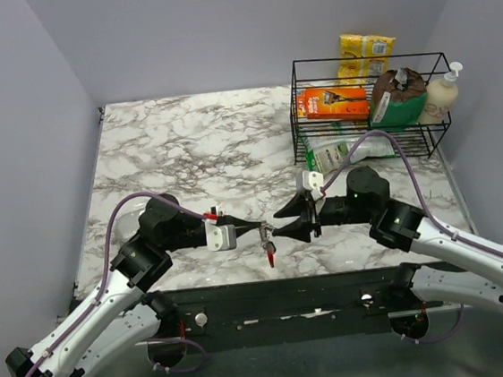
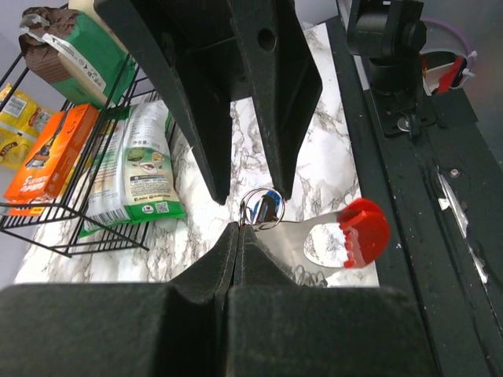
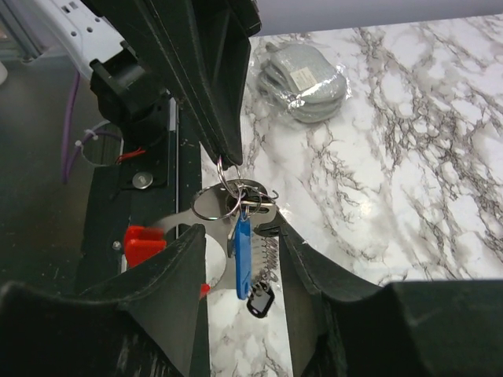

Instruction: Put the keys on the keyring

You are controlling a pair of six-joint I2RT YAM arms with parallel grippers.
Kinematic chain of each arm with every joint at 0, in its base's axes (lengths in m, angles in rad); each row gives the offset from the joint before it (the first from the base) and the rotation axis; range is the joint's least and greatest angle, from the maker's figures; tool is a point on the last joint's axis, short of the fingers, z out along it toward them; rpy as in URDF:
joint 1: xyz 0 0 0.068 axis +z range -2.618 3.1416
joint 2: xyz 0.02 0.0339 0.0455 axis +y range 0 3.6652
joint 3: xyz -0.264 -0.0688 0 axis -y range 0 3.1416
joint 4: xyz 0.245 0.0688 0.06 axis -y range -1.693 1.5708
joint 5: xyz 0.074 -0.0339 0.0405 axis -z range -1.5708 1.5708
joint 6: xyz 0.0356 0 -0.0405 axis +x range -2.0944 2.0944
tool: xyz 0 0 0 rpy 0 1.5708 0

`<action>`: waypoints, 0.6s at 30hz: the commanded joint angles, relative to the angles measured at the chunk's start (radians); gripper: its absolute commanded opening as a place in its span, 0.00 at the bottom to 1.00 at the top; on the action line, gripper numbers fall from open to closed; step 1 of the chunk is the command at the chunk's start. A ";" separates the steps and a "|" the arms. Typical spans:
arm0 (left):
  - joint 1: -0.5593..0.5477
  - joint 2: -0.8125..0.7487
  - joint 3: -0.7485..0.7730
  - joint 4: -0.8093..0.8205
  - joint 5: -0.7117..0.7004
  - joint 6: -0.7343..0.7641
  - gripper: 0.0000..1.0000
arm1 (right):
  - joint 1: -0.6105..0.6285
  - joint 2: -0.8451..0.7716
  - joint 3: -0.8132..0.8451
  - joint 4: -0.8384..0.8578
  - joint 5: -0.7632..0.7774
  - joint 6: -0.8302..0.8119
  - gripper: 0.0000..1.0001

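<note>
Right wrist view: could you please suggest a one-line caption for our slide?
Left gripper pinches the wire ring; the blue key dangles between the spread fingers of the right gripper.

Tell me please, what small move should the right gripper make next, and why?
Probably close the right gripper gently on the wire ring. The left gripper is shut on the ring's edge, while the right gripper's fingers stand open on either side of it, so only one arm steadies it. The blue key and the red-tipped keyring hang loose beside it.

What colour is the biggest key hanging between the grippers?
Blue key; best seen in the right wrist view.
</note>
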 commanded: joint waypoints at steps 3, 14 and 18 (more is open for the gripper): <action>-0.003 -0.024 0.023 0.046 0.039 0.005 0.00 | 0.004 0.047 0.029 -0.001 -0.024 -0.016 0.51; -0.003 -0.030 0.013 0.072 0.042 -0.013 0.00 | 0.004 0.093 0.043 0.039 -0.072 0.020 0.33; -0.003 -0.036 0.008 0.071 0.036 -0.012 0.00 | 0.004 0.099 0.046 0.043 -0.067 0.032 0.16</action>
